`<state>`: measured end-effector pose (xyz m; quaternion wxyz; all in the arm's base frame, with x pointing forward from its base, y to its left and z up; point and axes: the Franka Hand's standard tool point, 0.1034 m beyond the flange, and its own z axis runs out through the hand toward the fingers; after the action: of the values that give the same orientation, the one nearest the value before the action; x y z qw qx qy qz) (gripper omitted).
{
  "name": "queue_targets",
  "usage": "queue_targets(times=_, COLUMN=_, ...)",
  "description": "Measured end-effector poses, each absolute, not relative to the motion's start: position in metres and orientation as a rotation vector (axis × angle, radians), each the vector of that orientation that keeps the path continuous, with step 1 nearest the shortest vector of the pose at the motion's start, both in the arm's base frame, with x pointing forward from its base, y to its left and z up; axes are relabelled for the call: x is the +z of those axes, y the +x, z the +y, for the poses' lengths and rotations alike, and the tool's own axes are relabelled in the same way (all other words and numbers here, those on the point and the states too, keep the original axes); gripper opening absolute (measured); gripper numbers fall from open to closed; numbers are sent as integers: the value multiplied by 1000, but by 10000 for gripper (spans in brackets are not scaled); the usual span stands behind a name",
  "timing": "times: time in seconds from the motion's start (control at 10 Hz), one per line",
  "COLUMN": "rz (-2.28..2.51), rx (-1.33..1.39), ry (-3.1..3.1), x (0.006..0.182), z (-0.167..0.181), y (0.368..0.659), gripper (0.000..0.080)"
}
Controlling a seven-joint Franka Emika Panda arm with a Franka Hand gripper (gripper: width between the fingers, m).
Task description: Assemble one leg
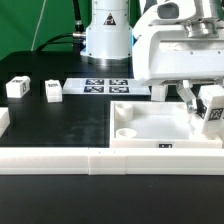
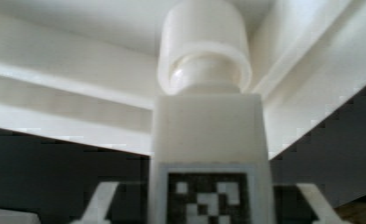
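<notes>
My gripper (image 1: 203,103) is at the exterior view's right, over the right end of the large white panel (image 1: 150,125). It is shut on a leg (image 1: 212,108), a small white block with a black-and-white tag, which hangs tilted above the panel. In the wrist view the leg (image 2: 210,130) fills the middle, with its tag close to the camera. Its round peg (image 2: 212,50) points away toward the panel's rim (image 2: 55,95). My gripper (image 2: 210,198) has a finger (image 2: 103,200) on either side of the leg. Two more legs (image 1: 16,87) (image 1: 52,91) lie at the left.
The marker board (image 1: 105,85) lies at the back in front of the arm's base (image 1: 105,35). A long white rail (image 1: 60,160) runs along the front edge. The panel has a round corner hole (image 1: 127,131). A white piece (image 1: 3,122) shows at the far left.
</notes>
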<state>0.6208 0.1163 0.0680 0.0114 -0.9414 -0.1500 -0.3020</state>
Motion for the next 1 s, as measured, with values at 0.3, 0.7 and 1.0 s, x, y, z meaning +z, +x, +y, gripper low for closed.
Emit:
queue_targets(times=0.3, rz=-449, rx=-914, ry=-2944, x=61, z=117, y=612, gripper=290)
queue_targets(times=0.7, rz=-429, rx=-913, ry=-2950, x=58, z=109, y=605, gripper=290)
queue_targets(times=1.0, rz=-437, rx=-858, ry=-2959, x=55, z=112, y=602, gripper=290)
